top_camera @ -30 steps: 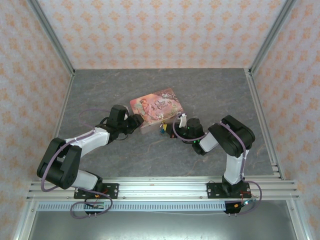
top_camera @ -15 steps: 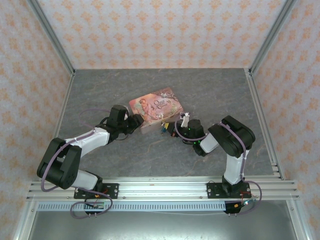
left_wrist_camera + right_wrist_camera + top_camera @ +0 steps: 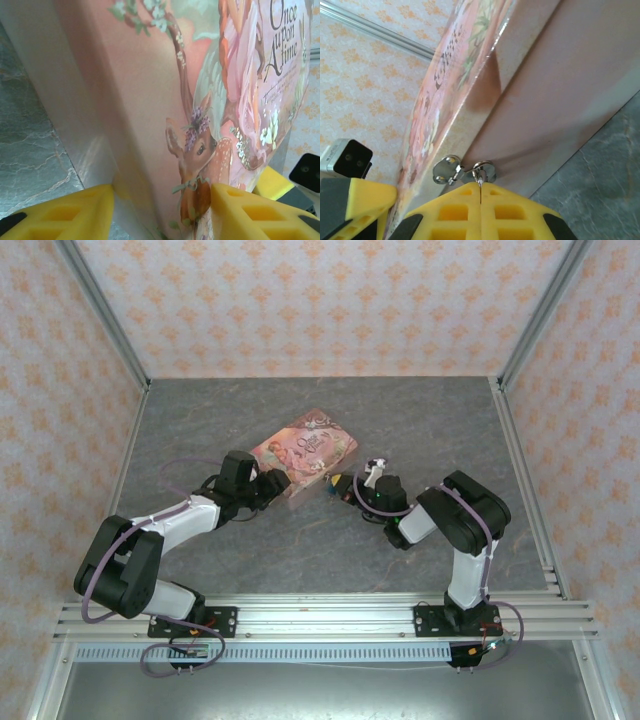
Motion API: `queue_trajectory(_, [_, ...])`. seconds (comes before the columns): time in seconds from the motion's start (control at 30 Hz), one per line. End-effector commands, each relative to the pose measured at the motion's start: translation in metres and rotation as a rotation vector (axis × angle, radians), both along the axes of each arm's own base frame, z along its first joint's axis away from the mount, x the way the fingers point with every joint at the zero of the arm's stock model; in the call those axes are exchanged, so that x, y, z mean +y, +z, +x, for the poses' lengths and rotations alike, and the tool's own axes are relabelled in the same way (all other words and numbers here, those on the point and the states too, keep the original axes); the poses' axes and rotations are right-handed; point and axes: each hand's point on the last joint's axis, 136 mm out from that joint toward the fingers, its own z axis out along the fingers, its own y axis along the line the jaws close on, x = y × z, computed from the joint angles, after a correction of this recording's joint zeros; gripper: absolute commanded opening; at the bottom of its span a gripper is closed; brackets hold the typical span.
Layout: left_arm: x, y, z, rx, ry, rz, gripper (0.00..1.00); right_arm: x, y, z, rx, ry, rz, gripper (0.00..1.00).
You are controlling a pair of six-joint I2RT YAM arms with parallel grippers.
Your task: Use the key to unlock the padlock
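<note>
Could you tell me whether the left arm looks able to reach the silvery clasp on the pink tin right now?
Probably not: the left fingers grip a corner of the pink illustrated rectangular tin, and the shut right fingers crowd the small silvery metal clasp.

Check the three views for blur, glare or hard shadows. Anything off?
Top external: even, soft light, sharp, no glare. Left wrist: the print on the tin is sharp, its side wall washes out pale and soft, and the left gripper at the bottom edge is sharp. Right wrist: a dark shadow patch on the tin's side wall, and bright glints on the silver clasp.
</note>
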Motion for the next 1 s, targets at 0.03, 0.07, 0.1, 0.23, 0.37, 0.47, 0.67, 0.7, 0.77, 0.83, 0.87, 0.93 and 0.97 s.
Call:
queue_trajectory(0.03, [0.015,-0.044,-0.032,0.177,0.015,0.083,0.53,0.008,0.021,0.008,-0.069,0.004,0.042,0.00])
queue_trajectory(0.07, [0.015,-0.044,-0.032,0.176,0.016,0.085,0.53,0.009,0.017,0.006,-0.060,0.009,0.037,0.00])
queue_trajectory(0.1, [0.015,-0.044,-0.032,0.176,0.016,0.085,0.54,0.008,0.011,0.004,-0.050,0.011,0.029,0.00])
queue_trajectory(0.23, [0.015,-0.043,-0.031,0.175,0.018,0.085,0.56,0.009,-0.004,-0.001,-0.022,0.017,0.008,0.00])
queue_trajectory(0.37, [0.015,-0.044,-0.031,0.176,0.019,0.087,0.57,0.009,-0.016,-0.003,0.002,0.021,-0.020,0.00])
queue_trajectory(0.47, [0.015,-0.044,-0.031,0.175,0.018,0.091,0.58,0.012,-0.020,-0.005,0.009,0.043,-0.017,0.00])
queue_trajectory(0.67, [0.018,-0.045,-0.031,0.176,0.023,0.108,0.58,0.008,-0.020,-0.007,-0.025,0.062,-0.032,0.04])
queue_trajectory(0.7, [0.020,-0.045,-0.032,0.178,0.025,0.115,0.58,0.003,-0.018,-0.006,-0.033,0.054,-0.039,0.09])
queue_trajectory(0.77, [0.022,-0.045,-0.032,0.179,0.027,0.130,0.58,-0.004,-0.015,-0.006,-0.062,0.052,-0.060,0.23])
queue_trajectory(0.83, [0.024,-0.045,-0.032,0.181,0.029,0.143,0.58,-0.003,-0.009,-0.008,-0.107,0.074,-0.084,0.39])
queue_trajectory(0.87, [0.025,-0.046,-0.032,0.183,0.031,0.149,0.58,-0.001,-0.006,-0.009,-0.125,0.090,-0.089,0.45])
queue_trajectory(0.93, [0.026,-0.046,-0.032,0.184,0.034,0.154,0.58,0.003,-0.003,-0.011,-0.153,0.128,-0.094,0.56])
queue_trajectory(0.97, [0.026,-0.046,-0.032,0.184,0.035,0.155,0.58,0.005,-0.003,-0.012,-0.161,0.139,-0.094,0.60])
